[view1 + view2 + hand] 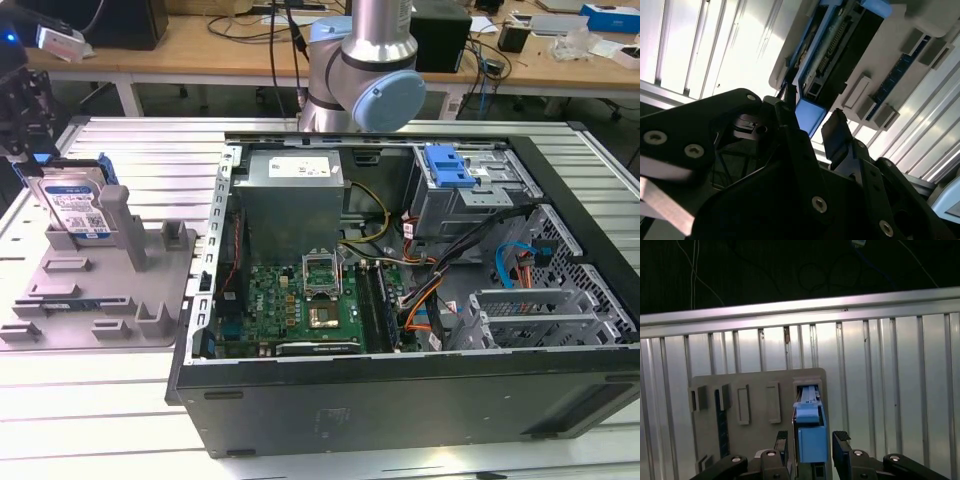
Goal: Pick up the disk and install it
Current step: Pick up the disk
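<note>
While disk is sitting in fixture tray, gripper is straddling it, jaws apart; lift and install not yet done.

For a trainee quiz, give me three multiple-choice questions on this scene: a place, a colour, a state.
1. Where does the disk stand? A) in the grey fixture tray B) in the case's drive bay C) on the motherboard
2. What colour is its carrier bracket? A) red B) blue C) yellow
3. The pincer is: A) shut on a cable B) carrying the disk C) open, astride the disk's end
Answers: A, it stands upright in the tray; B, bright blue in both wrist views; C, a gap shows between finger and disk.
</note>
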